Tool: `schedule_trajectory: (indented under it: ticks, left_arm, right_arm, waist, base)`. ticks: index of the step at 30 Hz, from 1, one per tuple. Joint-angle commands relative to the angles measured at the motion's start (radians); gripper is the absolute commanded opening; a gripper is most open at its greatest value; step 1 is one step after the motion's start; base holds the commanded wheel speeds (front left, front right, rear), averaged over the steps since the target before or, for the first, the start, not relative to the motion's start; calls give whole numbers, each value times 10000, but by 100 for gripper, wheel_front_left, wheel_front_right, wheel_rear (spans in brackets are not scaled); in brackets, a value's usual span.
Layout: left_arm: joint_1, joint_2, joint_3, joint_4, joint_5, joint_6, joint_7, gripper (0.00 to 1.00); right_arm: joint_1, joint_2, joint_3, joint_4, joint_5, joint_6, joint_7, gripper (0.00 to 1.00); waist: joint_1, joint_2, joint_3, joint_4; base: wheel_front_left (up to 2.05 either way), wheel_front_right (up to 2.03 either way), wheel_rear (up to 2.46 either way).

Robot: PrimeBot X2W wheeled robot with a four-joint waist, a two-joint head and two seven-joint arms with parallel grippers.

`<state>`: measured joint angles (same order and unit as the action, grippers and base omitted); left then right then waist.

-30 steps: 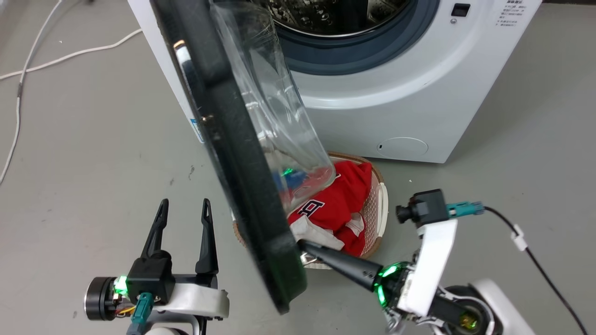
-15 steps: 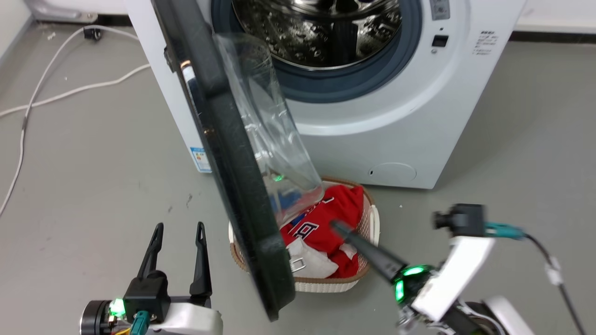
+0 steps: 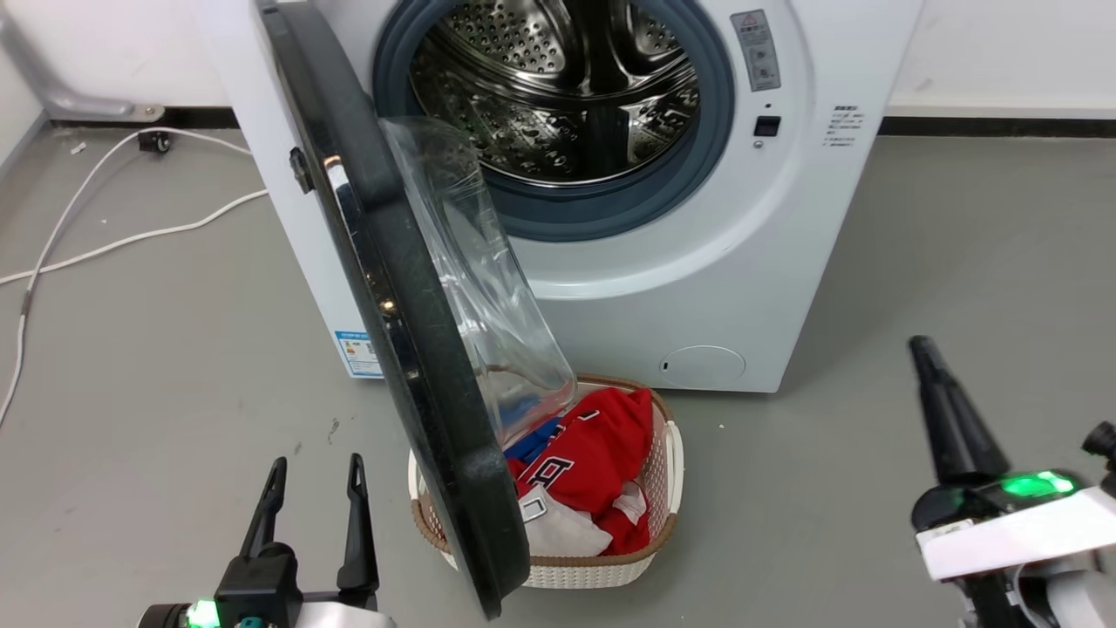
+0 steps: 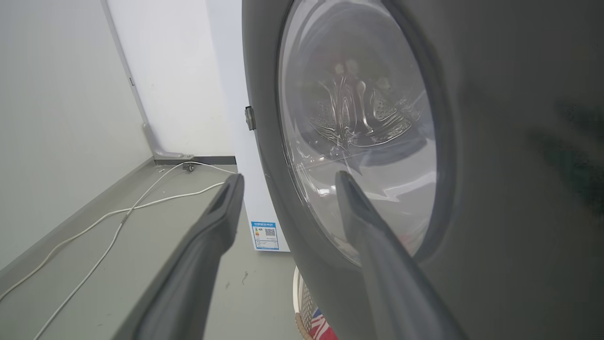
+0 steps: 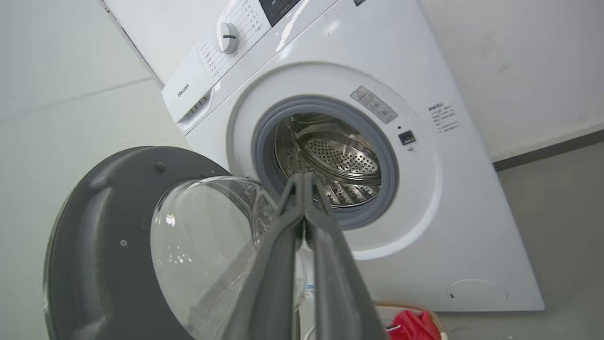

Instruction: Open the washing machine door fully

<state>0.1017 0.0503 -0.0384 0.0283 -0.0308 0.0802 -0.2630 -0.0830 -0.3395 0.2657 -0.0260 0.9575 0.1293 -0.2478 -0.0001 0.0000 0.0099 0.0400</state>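
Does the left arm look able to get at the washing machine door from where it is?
Probably yes. The left gripper stands open beside the outer face of the washing machine door, with just floor between them; the laundry basket sits on the door's far side.

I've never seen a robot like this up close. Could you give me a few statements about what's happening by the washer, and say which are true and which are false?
1. The washing machine door is shut. False: it stands swung out, and the steel drum shows behind it.
2. The left hand is open. True.
3. The right hand grips the door. False: its fingers are pressed together on nothing, clear of the door.
4. A basket with a red garment in it sits in front of the washer. True.
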Motion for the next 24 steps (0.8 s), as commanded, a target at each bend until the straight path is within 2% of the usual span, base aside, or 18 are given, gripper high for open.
schedule_trajectory:
  ticks: [1, 6, 10, 11, 12, 13, 14, 24]
  left_arm:
    - [92, 5, 49, -54, 21, 59, -28, 100]
    - [175, 3, 94, -97, 38, 61, -28, 100]
    - [198, 3, 91, -140, 56, 57, -28, 100]
    - [202, 2, 92, -140, 55, 52, -28, 100]
    - [201, 2, 89, -142, 52, 42, -28, 100]
    - [208, 2, 89, -145, 47, 33, -28, 100]
    - [225, 3, 96, -151, 42, 33, -28, 100]
    - [192, 2, 83, -175, -45, 35, -28, 100]
  right_arm:
    - [128, 143, -347, 150, -806, 25, -106, 0]
    - [547, 1291, -2161, -176, -4074, 16, -165, 0]
    - [1290, 2242, -3152, -243, -6479, 15, -171, 0]
    - [1415, 2335, -3283, -194, -6879, 15, -171, 16]
    - [1501, 2453, -3386, -167, -7142, 15, -172, 24]
    - [1629, 2553, -3439, -107, -7412, 15, -172, 40]
    - [1720, 2666, -3474, -88, -7468, 15, -172, 100]
    - [2464, 2902, -3315, -29, -8025, 15, -174, 100]
  waist:
    - [1, 0, -42, -65]
    - [1, 0, -81, -148]
    - [1, 0, -105, -137]
    - [1, 0, -107, -132]
    - [1, 0, -107, -123]
    - [1, 0, -112, -117]
    - [1, 0, -117, -117]
    - [1, 0, -133, -33]
  base:
    - [0, 0, 0]
    - [0, 0, 0]
    - [0, 0, 0]
    - [0, 0, 0]
    - [0, 0, 0]
    - [0, 0, 0]
    - [0, 0, 0]
    - [0, 0, 0]
